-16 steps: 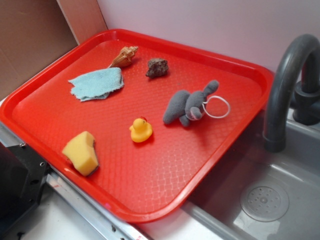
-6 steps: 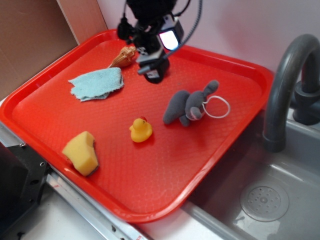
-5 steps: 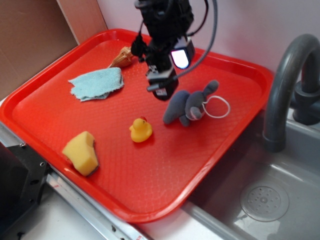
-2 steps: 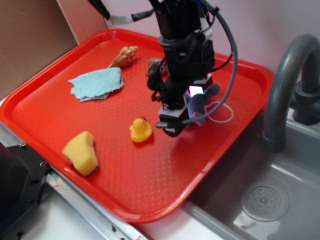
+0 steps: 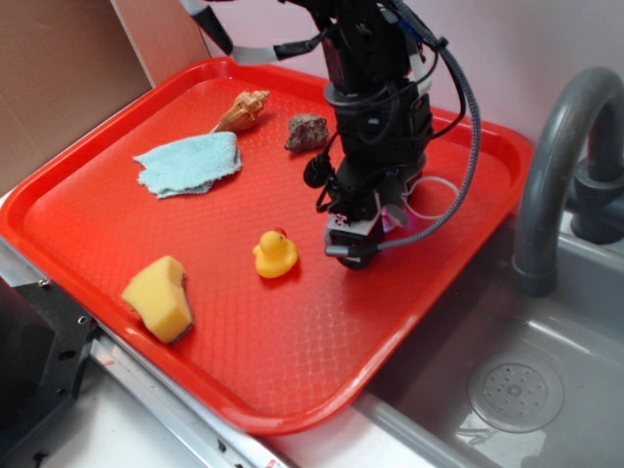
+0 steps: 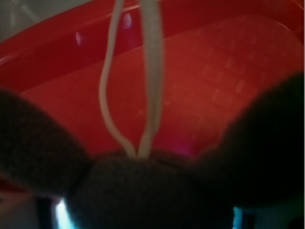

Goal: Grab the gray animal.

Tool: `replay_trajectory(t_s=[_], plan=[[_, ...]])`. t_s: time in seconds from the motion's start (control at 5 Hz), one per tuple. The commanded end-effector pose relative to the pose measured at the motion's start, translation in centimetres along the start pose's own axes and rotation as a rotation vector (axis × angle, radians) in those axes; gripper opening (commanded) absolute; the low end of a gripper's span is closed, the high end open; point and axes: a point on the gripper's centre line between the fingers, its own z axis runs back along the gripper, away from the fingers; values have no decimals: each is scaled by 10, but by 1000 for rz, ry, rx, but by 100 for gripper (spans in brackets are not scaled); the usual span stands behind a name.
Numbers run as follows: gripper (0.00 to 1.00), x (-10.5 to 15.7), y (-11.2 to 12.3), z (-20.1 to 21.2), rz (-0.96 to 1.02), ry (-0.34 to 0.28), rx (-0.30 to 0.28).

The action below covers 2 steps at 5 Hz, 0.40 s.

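your gripper (image 5: 356,255) sits low over the gray animal (image 6: 143,191) on the tray (image 5: 127,234), just right of the duck (image 5: 275,253); i can't tell if the fingers are spread or pinching.

Gripper (image 5: 356,244) absent at first, then moving from the tray's upper centre down to mid-frame, now low over the gray animal (image 6: 143,191), hiding its body in the exterior view, rock (image 5: 307,131) visible again
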Motion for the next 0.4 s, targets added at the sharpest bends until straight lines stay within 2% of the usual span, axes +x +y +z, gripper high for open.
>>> replay_trajectory(t_s=[0.0, 0.2], plan=[[0, -42, -13, 67, 327, -8, 4], [0, -72, -15, 119, 572, -39, 66]])
